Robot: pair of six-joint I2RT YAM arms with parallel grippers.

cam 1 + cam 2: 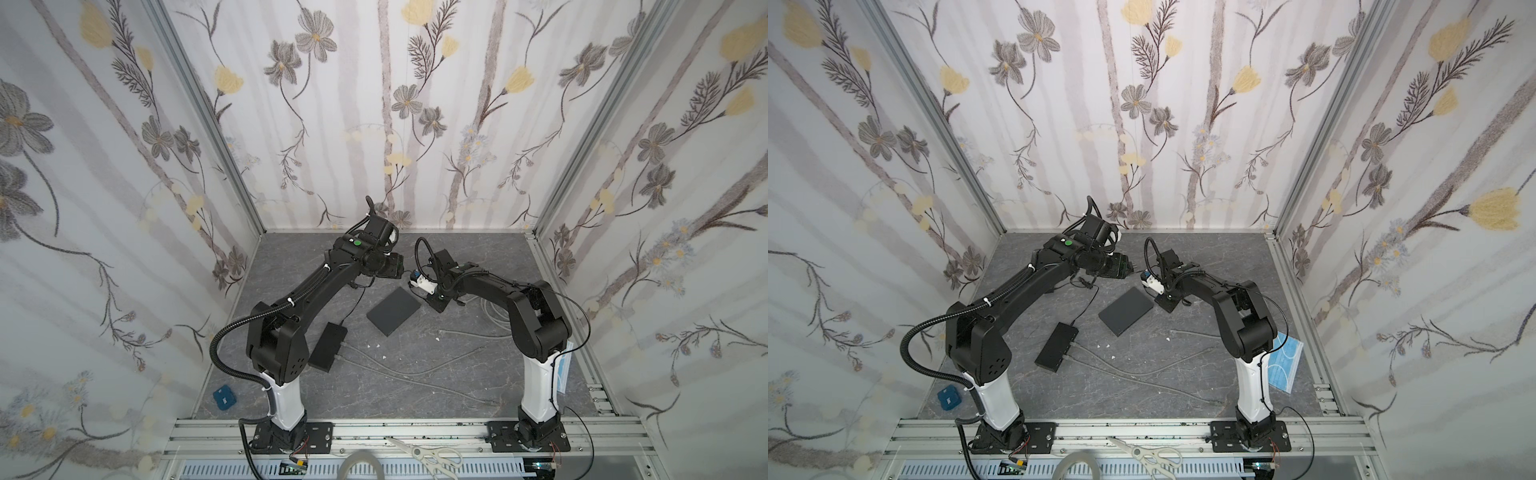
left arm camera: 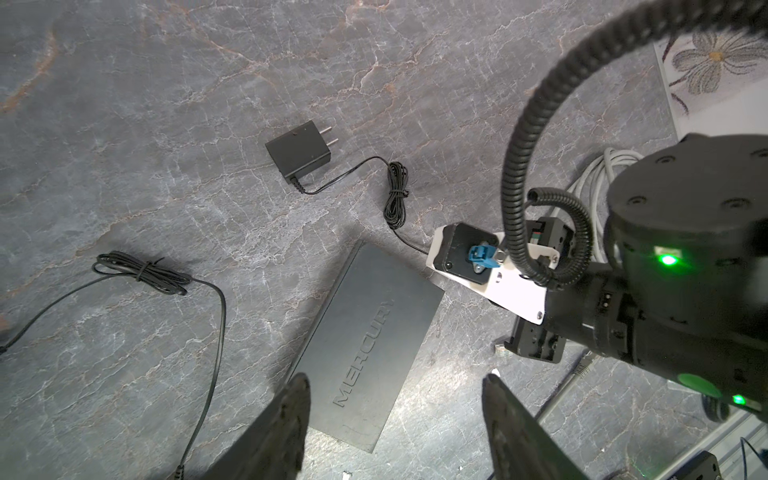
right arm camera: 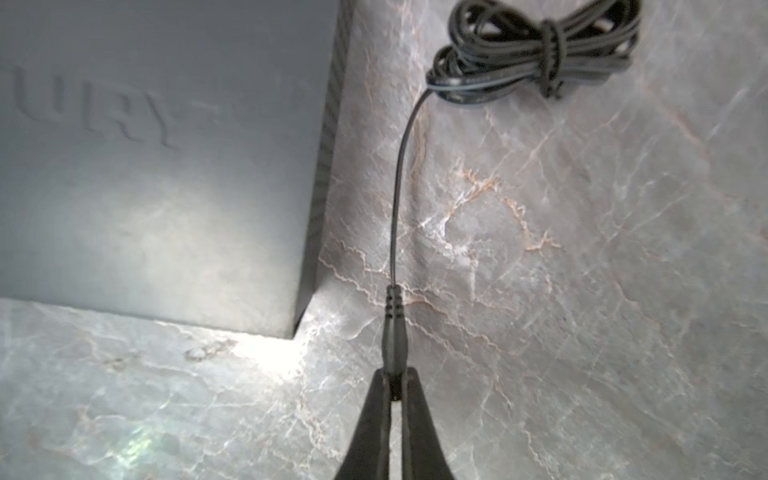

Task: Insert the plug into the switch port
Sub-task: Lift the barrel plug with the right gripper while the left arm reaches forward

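Observation:
The switch (image 1: 394, 310) is a flat dark grey box marked MERCURY (image 2: 365, 353), lying mid-table in both top views (image 1: 1126, 311). Its port does not show in any view. Beside the switch's corner (image 3: 158, 166) lies the plug (image 3: 394, 332), a slim black barrel on a thin black cord. My right gripper (image 3: 395, 376) is shut on the plug's front end, low over the table. The cord runs to a tied bundle (image 3: 540, 50) and a black power adapter (image 2: 297, 153). My left gripper (image 2: 395, 382) hangs open above the switch's near end, holding nothing.
A second black box (image 1: 328, 347) with grey cables (image 1: 415, 365) plugged in lies near the left arm. Another tied black cord (image 2: 141, 272) is on the table. A blue block (image 1: 224, 399), scissors (image 1: 432, 455) and a face mask (image 1: 1283, 365) lie along the edges.

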